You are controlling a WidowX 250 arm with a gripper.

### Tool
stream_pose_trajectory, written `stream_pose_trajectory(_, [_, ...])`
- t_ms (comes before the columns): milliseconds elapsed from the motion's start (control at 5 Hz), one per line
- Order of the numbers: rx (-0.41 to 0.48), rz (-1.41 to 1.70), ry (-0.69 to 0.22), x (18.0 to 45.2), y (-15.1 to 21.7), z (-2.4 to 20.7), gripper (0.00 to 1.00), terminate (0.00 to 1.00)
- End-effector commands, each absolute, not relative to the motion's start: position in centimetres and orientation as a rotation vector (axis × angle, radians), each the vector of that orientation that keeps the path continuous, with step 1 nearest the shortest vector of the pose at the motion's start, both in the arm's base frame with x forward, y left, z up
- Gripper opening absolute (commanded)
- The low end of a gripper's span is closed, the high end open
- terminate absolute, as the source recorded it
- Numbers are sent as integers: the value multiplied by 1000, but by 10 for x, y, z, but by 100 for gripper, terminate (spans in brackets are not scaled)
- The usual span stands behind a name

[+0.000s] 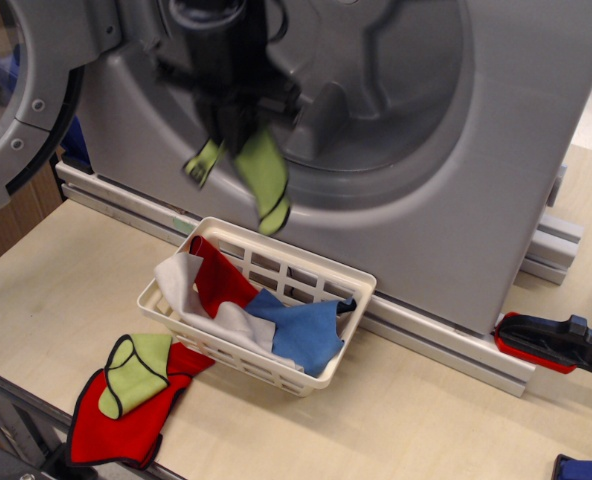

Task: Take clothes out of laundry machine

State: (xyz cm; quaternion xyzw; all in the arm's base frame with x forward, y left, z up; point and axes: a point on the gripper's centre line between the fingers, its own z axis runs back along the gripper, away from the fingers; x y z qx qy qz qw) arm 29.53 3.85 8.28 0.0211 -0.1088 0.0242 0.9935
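Note:
My black gripper (234,128), blurred by motion, is shut on the lime-green cloth with black edging (261,175). The cloth hangs down from it in front of the lower left rim of the silver-grey laundry machine (456,200), just above the far edge of the white basket. The drum (376,70) shows its ribbed grey wall with no cloth in sight. The round door (16,100) stands open at the left.
A white slotted basket (356,285) in front of the washer holds red, white and blue cloths. A red cloth (121,420) with another green cloth (141,365) on it lies on the table's front left. A red-and-blue clamp (551,345) is at the right.

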Motion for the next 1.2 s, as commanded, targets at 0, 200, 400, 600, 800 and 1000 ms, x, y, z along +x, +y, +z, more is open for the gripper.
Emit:
stream_pose_trajectory(0, [37,-6,-120,271,11,43,0,0])
stream_pose_trajectory(200, [8,-64,-165,284,-2,20,0,0])
stream_pose_trajectory(400, [-12,-65,-217,294,-2,24,0,0])
stream_pose_trajectory(600, [9,-27,-188,294,4,22,100,0])
stream_pose_trajectory(800, [35,9,-163,289,14,25,100,0])
stream_pose_trajectory(1000, [43,15,-129,285,20,31,100,0])
